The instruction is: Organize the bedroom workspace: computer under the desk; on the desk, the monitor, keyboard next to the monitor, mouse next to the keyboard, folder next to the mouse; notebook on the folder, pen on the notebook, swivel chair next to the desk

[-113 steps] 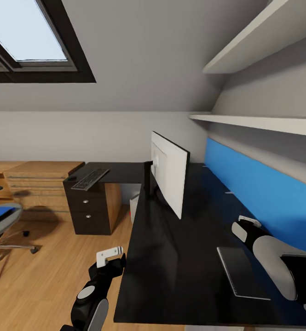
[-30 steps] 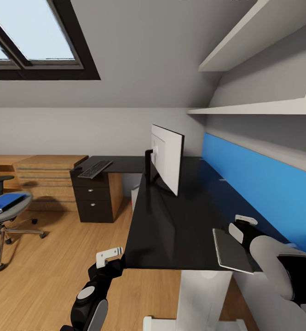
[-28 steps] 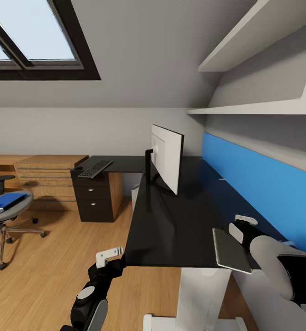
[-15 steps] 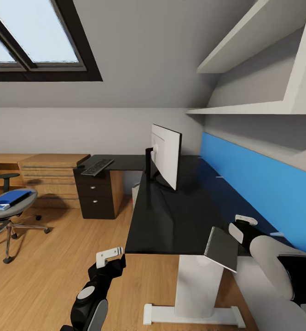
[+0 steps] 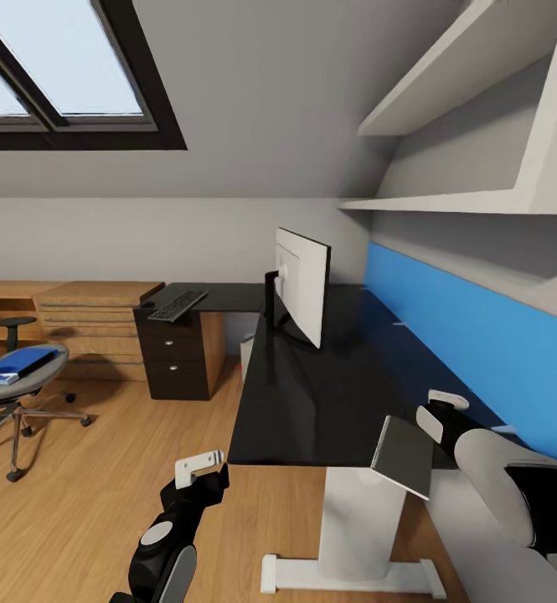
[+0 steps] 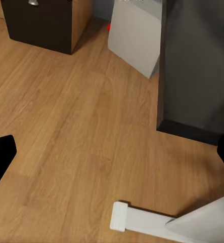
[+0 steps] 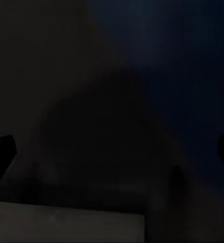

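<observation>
Left gripper (image 5: 201,466): high over the floor (image 6: 66,126), off the near edge of the desk (image 5: 312,402). Jaws spread wide, empty.

Right gripper (image 5: 442,404): at the desk's near right corner. In the wrist view the jaws look wide apart with nothing between them.

Notebook (image 5: 404,455): tilted at that corner, overhanging the near edge and touching the right gripper. I cannot tell whether anything secures it.

Risk: with no grip on it, any arm or base motion could tip the notebook to the floor.

Monitor (image 5: 301,285): upright, mid-desk. Keyboard (image 5: 176,305): far left wing, well apart from it. Computer (image 6: 134,35): under the desk.

Folder (image 5: 14,363): on the chair (image 5: 10,402), well left of the desk, so the stack's base is not yet placed.
</observation>
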You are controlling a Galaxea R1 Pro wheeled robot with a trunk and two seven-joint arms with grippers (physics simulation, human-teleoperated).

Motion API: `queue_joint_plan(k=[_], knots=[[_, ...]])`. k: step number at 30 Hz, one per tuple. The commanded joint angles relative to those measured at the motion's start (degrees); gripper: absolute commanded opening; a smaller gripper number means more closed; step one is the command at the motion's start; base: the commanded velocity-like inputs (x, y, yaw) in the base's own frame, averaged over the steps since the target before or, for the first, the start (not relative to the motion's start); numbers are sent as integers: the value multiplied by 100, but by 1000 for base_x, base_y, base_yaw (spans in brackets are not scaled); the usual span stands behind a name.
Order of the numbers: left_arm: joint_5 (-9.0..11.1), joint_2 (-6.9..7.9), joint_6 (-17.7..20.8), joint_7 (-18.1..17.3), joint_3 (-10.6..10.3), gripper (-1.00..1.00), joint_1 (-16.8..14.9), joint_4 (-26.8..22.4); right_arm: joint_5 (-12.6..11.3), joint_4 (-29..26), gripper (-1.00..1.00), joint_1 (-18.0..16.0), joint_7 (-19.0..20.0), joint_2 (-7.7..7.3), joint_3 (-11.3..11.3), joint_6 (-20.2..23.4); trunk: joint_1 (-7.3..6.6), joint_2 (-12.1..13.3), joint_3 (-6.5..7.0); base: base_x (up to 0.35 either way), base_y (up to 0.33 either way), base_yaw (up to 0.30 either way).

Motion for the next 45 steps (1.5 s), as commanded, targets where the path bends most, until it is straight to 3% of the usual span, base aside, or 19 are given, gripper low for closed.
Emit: queue_joint_plan(k=[1, 10, 14, 25, 29, 32, 34, 37, 41, 45], knots=[[62, 2, 12, 54, -8, 100, -5, -7, -29, -14, 100, -1, -19, 0, 9, -11, -23, 38, 12, 0, 0, 0], [68, -3, 12, 54, -8, 100, -4, 2, -65, -15, 100, 0, -2, 23, -13, -975, -221, 399, 174, 0, 0, 0], [68, -3, 12, 54, -8, 100, -3, 2, -76, -25, 100, -1, -3, 25, -18, -1157, -309, 560, 245, 0, 0, 0], [60, -5, 12, 54, -14, 100, -4, 61, -105, -326, 100, -2, -12, 44, -42, -1187, -550, 1001, 443, 0, 0, 0], [53, -6, 13, 54, -20, 100, -5, 84, -140, -629, 100, 1, -7, 51, -51, -531, -638, 1161, 515, 0, 0, 0], [52, -6, 17, 54, -24, 100, -6, 94, -267, -1216, 100, 99, 86, 49, -63, 232, -638, 1161, 515, 0, 0, 0], [51, -6, 15, 54, -25, 100, -6, 99, -338, -1551, 100, 250, 142, 42, -65, 408, -638, 1161, 515, 0, 0, 0], [51, -6, 12, 54, -26, 100, -4, 120, -468, -3292, 100, 1137, 216, 30, -68, 955, -638, 1161, 515, 0, 0, 0], [47, -6, 12, 54, -26, 100, -3, 124, -543, -5075, 100, 2101, 212, 49, -62, 1644, -638, 1161, 515, 0, 0, 0], [44, -6, 12, 54, -26, 100, -4, 125, -689, -6025, 100, 2612, 209, 57, -61, 2014, -638, 1161, 515, 0, 0, 0]])
